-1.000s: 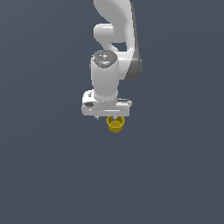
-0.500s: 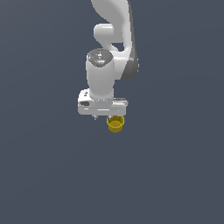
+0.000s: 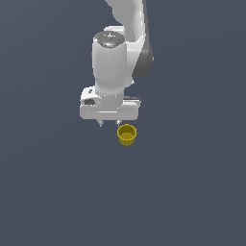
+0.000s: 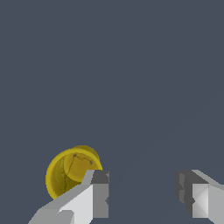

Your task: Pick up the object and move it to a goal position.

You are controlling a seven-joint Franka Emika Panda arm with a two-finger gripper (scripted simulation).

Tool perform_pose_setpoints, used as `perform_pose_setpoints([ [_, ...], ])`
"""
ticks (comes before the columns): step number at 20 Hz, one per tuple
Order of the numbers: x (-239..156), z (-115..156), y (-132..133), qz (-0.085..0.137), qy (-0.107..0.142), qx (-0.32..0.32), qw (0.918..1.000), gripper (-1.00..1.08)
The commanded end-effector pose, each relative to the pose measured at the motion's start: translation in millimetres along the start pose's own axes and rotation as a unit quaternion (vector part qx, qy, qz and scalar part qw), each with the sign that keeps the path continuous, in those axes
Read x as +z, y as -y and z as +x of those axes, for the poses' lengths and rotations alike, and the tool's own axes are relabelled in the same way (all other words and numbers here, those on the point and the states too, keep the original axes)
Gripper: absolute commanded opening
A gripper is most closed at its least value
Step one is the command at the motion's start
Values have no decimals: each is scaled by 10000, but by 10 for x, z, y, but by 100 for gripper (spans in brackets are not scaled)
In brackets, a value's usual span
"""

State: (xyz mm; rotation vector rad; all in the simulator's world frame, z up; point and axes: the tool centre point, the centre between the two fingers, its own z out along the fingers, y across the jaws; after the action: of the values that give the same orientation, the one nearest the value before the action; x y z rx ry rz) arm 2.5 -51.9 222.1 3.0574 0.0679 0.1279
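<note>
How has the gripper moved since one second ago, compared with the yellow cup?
Yes. The gripper has shifted toward the exterior view's left; the yellow cup stayed put and now lies outside the open fingers.

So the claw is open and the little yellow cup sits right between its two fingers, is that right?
Not quite. The gripper is open, but the cup is not between its fingers: the wrist view shows it off to the outer side of one finger, with the gap bare.
</note>
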Motion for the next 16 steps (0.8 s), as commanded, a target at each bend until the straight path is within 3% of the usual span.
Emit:
perform_pose_setpoints([
  [1, -214, 51, -55, -84, -191, -133, 9997, 28],
  [8, -1032, 170, -252, -326, -904, -612, 9935, 28],
  [16, -1971, 155, -517, -467, -1749, -1126, 9770, 28],
])
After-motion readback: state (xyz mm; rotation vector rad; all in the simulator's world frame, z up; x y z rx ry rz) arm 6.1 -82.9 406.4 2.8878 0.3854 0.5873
